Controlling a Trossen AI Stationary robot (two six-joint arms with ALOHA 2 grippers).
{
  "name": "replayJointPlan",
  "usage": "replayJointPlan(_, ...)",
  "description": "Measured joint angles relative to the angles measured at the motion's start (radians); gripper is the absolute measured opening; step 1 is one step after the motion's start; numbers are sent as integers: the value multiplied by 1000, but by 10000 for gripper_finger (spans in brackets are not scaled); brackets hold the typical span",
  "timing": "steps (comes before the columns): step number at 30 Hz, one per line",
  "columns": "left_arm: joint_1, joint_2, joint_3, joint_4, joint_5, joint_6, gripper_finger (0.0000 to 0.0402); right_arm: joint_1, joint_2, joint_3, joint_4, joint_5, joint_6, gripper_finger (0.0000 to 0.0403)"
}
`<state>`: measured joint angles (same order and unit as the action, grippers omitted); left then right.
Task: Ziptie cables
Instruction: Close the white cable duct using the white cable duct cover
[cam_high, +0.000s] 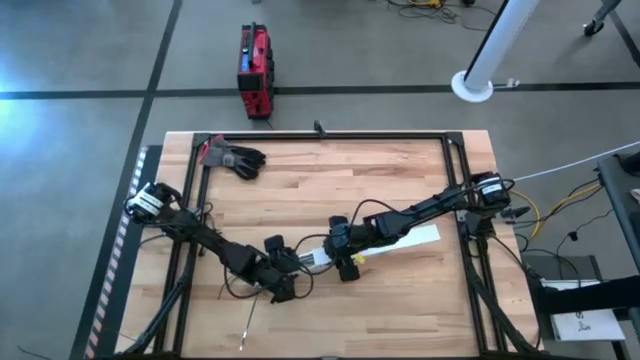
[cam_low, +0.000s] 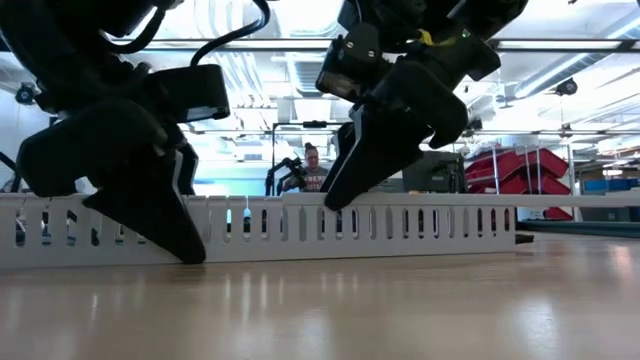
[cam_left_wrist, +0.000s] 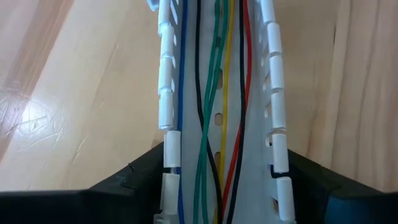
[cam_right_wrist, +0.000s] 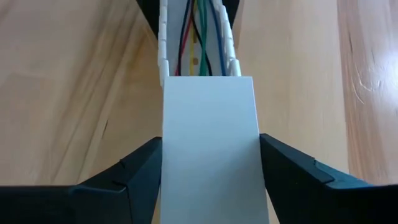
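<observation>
- White slotted plastic is what both arms hold: the channel (cam_high: 330, 256) lies on the wooden table (cam_high: 330, 180) near its front middle, and the cables (cam_left_wrist: 214, 118) run along inside it.
- On the left, the left gripper (cam_high: 283, 282) straddles the channel partway along, its 2 fingers (cam_left_wrist: 143, 171) set on the outer walls, so the jaws stand about channel-wide and appear to grip it.
- Inside this open stretch lie blue, black, green, yellow and red wires, loosely crossing, none bound by a tie that I can see.
- Further right, the right gripper (cam_high: 345, 262) grips the flat lid (cam_right_wrist: 210, 137) on the channel, jaws closed against its 2 edges.
- The lid covers the near stretch; the wires show only beyond its end.
- My reading: the step in hand is closing the wires into the channel, not tying.
- Next, the lid likely needs sliding or pressing along while the left arm steadies the channel, keeping wires below the wall tops.
</observation>
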<state>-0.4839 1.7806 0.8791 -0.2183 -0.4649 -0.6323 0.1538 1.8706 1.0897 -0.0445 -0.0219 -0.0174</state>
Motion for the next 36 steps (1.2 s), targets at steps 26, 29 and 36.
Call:
replayJointPlan(26,0,0,-24,73,1,43,214,57,2,57,-71,-11,-63,215)
replayJointPlan(29,1,2,-25,139,1,77,215,54,2,55,-43,-10,-17,216)
replayJointPlan(36,7,0,-26,184,-1,127,217,50,2,54,-16,-52,-39,218)
